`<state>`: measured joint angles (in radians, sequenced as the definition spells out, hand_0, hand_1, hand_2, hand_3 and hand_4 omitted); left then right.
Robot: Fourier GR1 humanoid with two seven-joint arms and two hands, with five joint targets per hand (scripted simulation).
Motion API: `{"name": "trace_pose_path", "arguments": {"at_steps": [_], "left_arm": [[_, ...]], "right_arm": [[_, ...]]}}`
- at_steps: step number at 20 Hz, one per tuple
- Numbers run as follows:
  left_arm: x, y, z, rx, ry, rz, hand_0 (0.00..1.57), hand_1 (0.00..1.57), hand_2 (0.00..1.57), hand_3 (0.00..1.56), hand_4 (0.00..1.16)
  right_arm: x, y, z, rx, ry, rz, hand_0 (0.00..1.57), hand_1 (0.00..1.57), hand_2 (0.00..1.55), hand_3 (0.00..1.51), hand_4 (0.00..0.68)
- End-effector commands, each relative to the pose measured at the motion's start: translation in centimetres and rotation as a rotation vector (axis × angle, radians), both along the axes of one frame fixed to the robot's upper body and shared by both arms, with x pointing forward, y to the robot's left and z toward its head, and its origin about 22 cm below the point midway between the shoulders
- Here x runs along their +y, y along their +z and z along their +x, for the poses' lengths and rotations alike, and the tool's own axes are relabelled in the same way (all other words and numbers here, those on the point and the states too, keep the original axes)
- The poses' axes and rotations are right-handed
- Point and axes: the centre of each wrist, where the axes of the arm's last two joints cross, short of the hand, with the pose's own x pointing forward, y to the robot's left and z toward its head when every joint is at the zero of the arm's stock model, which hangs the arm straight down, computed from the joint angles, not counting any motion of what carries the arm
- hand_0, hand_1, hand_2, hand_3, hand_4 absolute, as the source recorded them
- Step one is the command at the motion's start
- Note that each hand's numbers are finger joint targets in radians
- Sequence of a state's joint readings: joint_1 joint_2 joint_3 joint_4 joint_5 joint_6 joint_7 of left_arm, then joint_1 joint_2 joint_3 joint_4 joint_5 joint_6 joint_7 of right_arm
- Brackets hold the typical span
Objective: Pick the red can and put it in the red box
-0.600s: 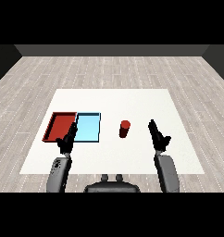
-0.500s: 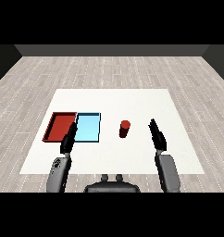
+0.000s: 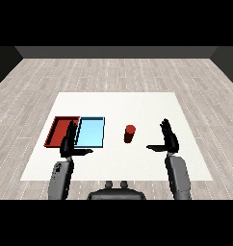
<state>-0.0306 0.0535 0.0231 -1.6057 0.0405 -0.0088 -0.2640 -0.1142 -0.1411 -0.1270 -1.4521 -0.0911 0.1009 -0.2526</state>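
Near the middle of the white counter [image 3: 137, 103] you see the red can [image 3: 130, 133] standing upright, untouched. Toward the counter's left edge lie the red tray [image 3: 56, 132] and the light blue tray [image 3: 92, 132], touching side by side. Your right robot hand [image 3: 168, 138] is near the can on its right, fingers straight, thumb out. Your left robot hand [image 3: 68, 144], likewise spread, overlaps the seam between the trays.

Both grey forearms reach forward; left robot hand [image 3: 68, 144] and right robot hand [image 3: 169, 139] show straight fingers, thumbs pointing inward.
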Motion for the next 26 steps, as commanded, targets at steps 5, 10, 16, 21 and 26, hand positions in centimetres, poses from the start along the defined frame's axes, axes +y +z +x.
{"name": "trace_pose_path", "arguments": {"at_steps": [5, 10, 16, 21, 26], "left_arm": [[2.4, -2.8, 0.1, -0.087, -0.019, -0.023, 0.00, 0.00, 0.00, 0.00, 0.00], [0.5, -0.1, 1.5, -0.124, -0.028, -0.024, 0.00, 0.00, 0.00, 0.00, 0.00], [1.7, -0.8, 0.6, -0.123, -0.008, -0.059, 0.00, 0.00, 0.00, 0.00, 0.00], [1.4, -1.2, 1.2, -0.118, -0.014, -0.056, 0.00, 0.00, 0.00, 0.00, 0.00], [2.1, -1.1, -1.4, -0.140, -0.009, -0.052, 0.00, 0.00, 0.00, 0.00, 0.00]], "right_arm": [[-0.6, -1.1, 1.1, -0.084, 0.021, 0.022, 0.00, 0.00, 0.00, 0.00, 0.000], [-1.5, -1.5, 2.0, -0.079, 0.055, 0.028, 0.00, 0.00, 0.00, 0.00, 0.000], [-0.4, -1.1, 2.5, -0.053, 0.054, 0.025, 0.00, 0.00, 0.00, 0.00, 0.000], [2.0, 0.0, 3.1, -0.008, 0.079, 0.080, 0.00, 0.00, 0.00, 0.00, 0.000], [1.9, -1.3, 4.5, 0.040, 0.095, 0.105, 0.00, 0.00, 0.00, 0.00, 0.000]]}}
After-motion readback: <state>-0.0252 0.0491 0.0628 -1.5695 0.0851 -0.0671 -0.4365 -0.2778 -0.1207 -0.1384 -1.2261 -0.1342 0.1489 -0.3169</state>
